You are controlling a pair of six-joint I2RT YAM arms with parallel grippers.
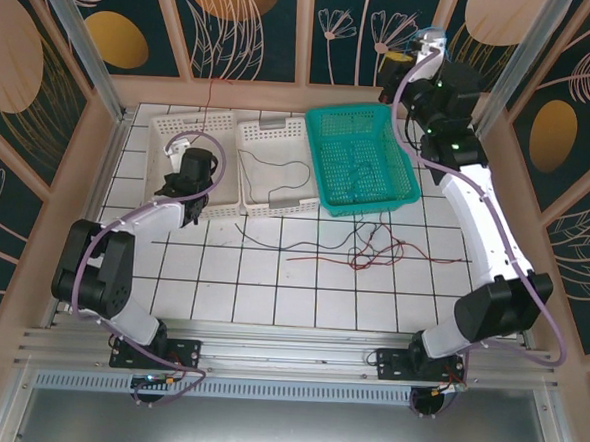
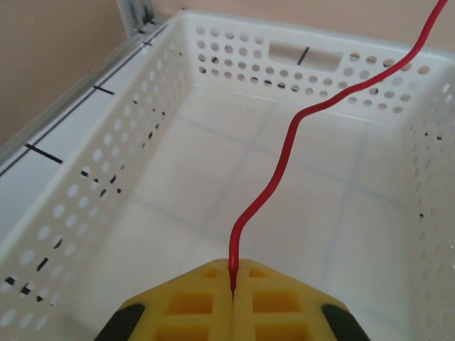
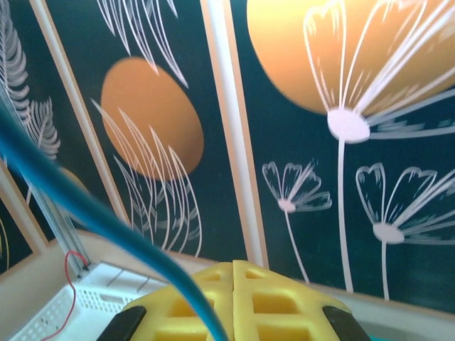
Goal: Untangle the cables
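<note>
Red wire (image 2: 284, 153), hair-thin with a few soft kinks, comes out of the seam of the left gripper (image 2: 232, 268). The gripper's yellow pads (image 2: 192, 302) are pressed fully together on the wire's end, and the free length climbs up and away to the gripper's right. Directly below the gripper is the floor of a white perforated basket (image 2: 298, 53).

Such a wire probably weighs next to nothing, bends anywhere along its length, and would slip through a loose pinch. It looks likelier to snag than to break. The best hold is probably a free end or a straight run clear of crossings, drawn slowly so loops do not tighten.

A loose knot of red and black wires (image 1: 373, 251) lies on the tiled table, well off to the left gripper's right. A single black wire (image 1: 278, 175) sits in the second white basket (image 1: 271, 129), just beside that gripper.

The right gripper (image 3: 233, 273) is raised toward the patterned wall panel (image 3: 298, 163) with its pads closed. A blue strand (image 3: 92, 213) crosses its left pad; I cannot tell whether it is pinched.
</note>
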